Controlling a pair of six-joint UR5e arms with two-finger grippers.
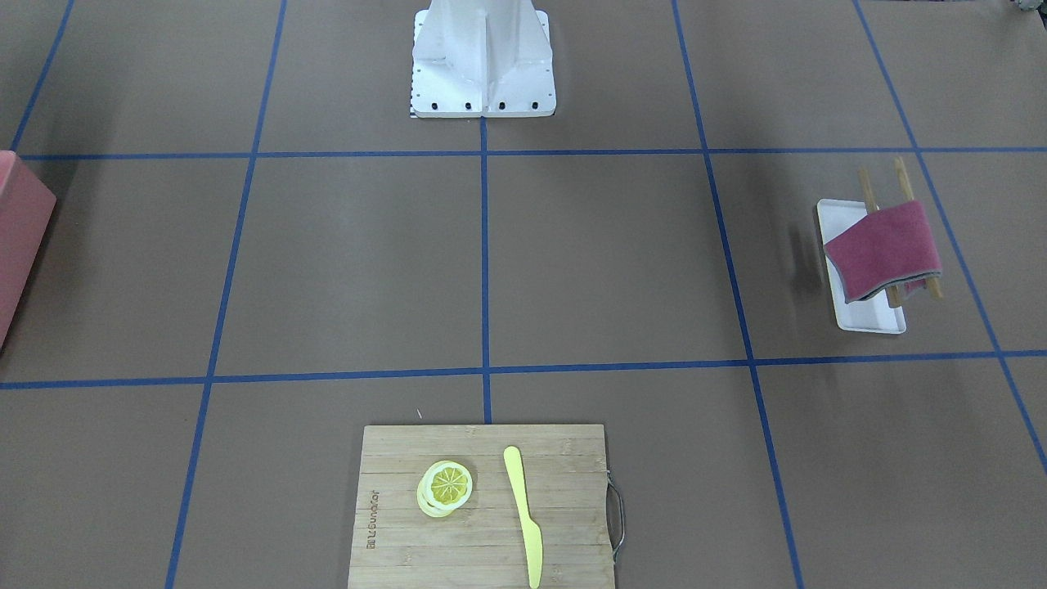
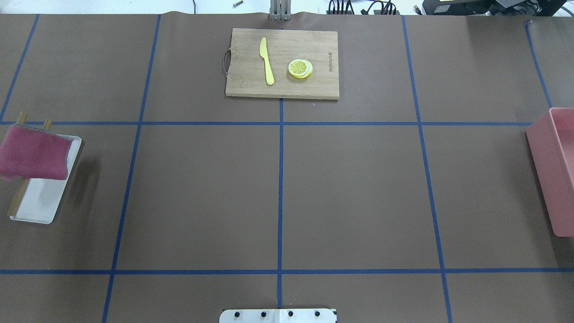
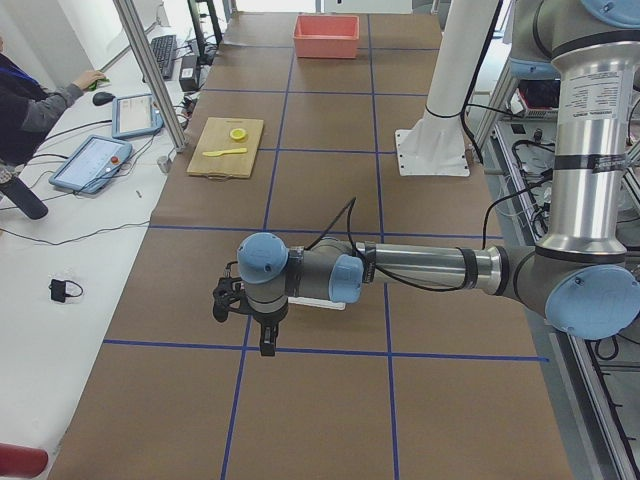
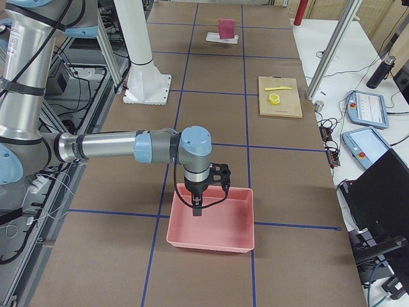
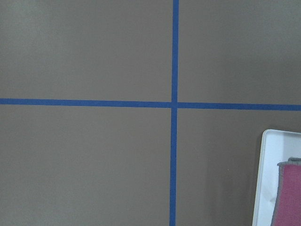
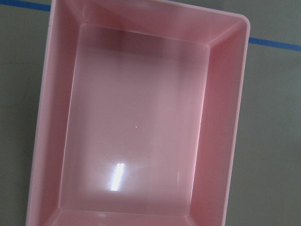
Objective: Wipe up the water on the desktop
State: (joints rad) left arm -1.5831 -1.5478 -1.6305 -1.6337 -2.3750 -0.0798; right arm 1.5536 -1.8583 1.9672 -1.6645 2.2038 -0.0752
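The desktop (image 5: 84, 160) filled the left wrist view, brown and crossed by blue tape, and I could make out no water on it in any view. The left arm (image 3: 430, 268) reached across the middle of the left-end view. The right arm (image 4: 102, 146) did the same in the right-end view, hanging over the pink bin (image 4: 211, 243). The white tray (image 2: 40, 204) sat at the left edge of the overhead frame. The red cloth (image 2: 33, 158) was draped across the two rails of a wooden rack (image 2: 18, 197) over the tray's upper end. In the left wrist view, tray and cloth showed in the lower right corner. I judged that the cloth lay just off to that side of the left gripper (image 3: 266, 340), and that the left arm was by far the nearer. The right gripper (image 4: 198, 208) pointed down into the bin. I could not tell whether either gripper's fingers stood apart or together.
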